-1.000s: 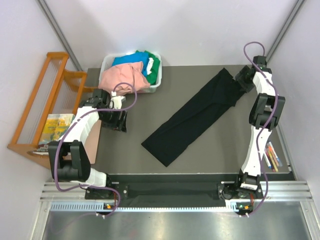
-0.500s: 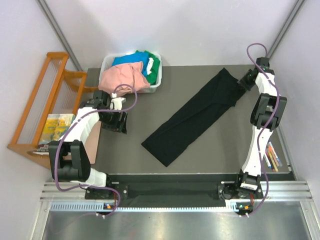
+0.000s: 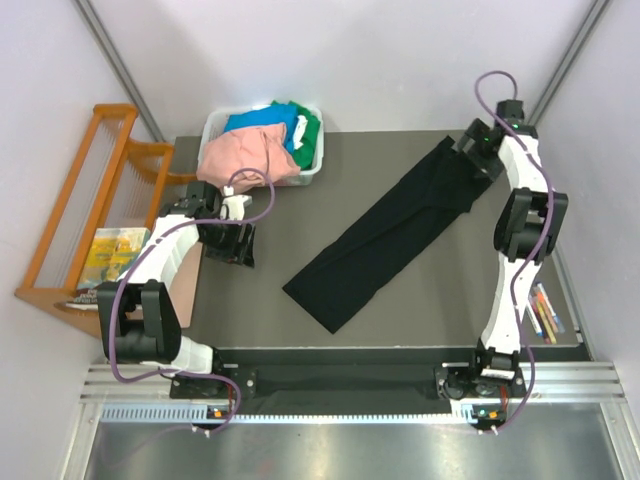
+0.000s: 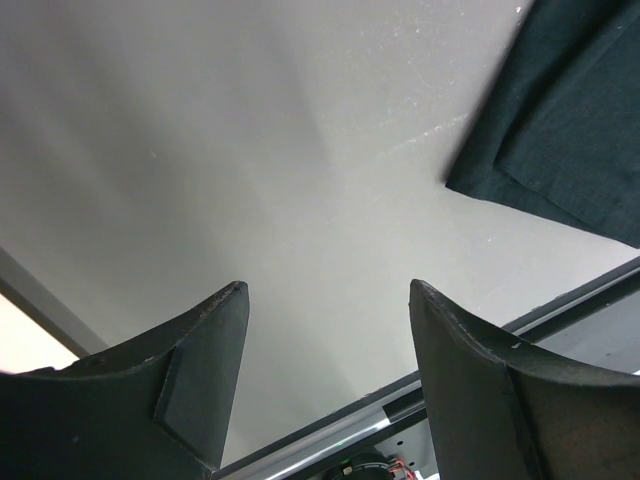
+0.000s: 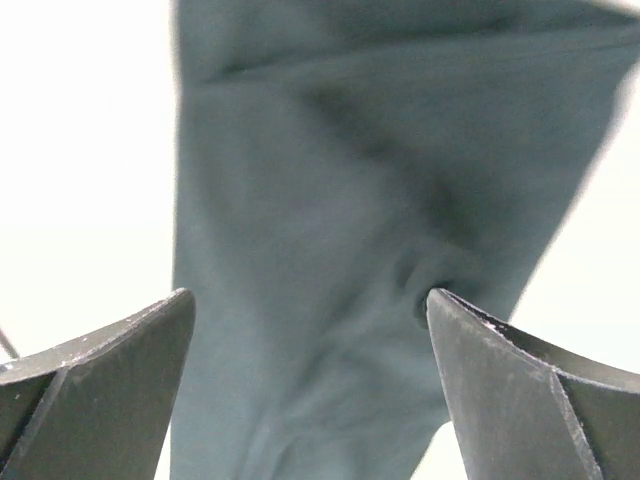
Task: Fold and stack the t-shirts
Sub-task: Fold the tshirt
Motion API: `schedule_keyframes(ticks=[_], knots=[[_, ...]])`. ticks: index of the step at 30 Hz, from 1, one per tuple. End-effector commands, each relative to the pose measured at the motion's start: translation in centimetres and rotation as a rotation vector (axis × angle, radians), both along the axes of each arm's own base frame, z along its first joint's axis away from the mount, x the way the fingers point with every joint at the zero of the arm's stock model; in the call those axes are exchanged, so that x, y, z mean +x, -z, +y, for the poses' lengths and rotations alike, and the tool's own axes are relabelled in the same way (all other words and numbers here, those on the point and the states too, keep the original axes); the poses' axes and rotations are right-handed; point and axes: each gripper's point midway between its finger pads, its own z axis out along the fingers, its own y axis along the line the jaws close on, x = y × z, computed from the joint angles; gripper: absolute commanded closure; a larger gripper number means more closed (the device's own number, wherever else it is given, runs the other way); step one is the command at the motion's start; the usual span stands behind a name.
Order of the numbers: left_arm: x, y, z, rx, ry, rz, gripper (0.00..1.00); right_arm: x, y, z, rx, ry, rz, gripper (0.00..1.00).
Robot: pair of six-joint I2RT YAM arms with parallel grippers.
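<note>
The top camera looked down from above the arm bases on the whole table. Both wrist cameras faced down, close in. The black t-shirt appeared in all three, upper right in the left wrist's frame.

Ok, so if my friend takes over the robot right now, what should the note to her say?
Left gripper: open, empty, above bare table near the white bin.
Right gripper: open, over the far end of the black t-shirt, not gripping it.
Black t-shirt: folded into a long narrow strip, slanting across the table.
Pink t-shirt, blue t-shirt, green t-shirt: bunched in the bin, unfolded.
Done: the black one's lengthwise folds.
Left: fold the strip short, then fold the other three and stack them all.
</note>
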Motion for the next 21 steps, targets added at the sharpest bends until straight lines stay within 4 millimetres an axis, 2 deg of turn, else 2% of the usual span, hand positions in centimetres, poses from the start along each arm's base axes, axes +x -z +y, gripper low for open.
schedule_keyframes(ticks=[1,2,3,5,6,7,9,13,21], knots=[[0.4,-0.4,-0.6,-0.037,0.004,-0.034,0.30,-1.8,-8.0,7.8,-0.088,-0.147,-0.120,0.02],[0.4,-0.5,-0.6,-0.038,0.005,-0.037,0.30,-2.6,-7.4,10.2,-0.087,-0.187,-0.105,0.04],[0.2,-0.4,-0.6,-0.040,0.004,-0.035,0.30,-4.1,-5.8,12.3,-0.077,-0.227,-0.064,0.04],[0.1,-0.4,-0.6,-0.037,0.007,-0.037,0.30,-5.1,-4.4,14.1,-0.045,-0.258,-0.043,0.04],[0.1,-0.4,-0.5,-0.034,0.009,-0.038,0.30,-6.3,-2.7,15.0,-0.041,-0.277,-0.002,0.04],[0.1,-0.5,-0.4,-0.029,0.009,-0.040,0.30,-6.6,-2.1,15.4,-0.038,-0.278,0.007,0.04],[0.1,-0.7,-0.4,-0.027,0.015,-0.046,0.30,-7.8,-0.6,15.5,-0.036,-0.275,0.044,0.04],[0.1,-1.0,-0.3,-0.020,0.015,-0.056,0.30,-8.8,-0.1,15.6,-0.032,-0.264,0.056,0.04],[0.0,-0.9,-0.5,-0.030,0.020,-0.053,0.30,-7.8,-0.5,15.1,-0.056,-0.250,0.052,0.04]])
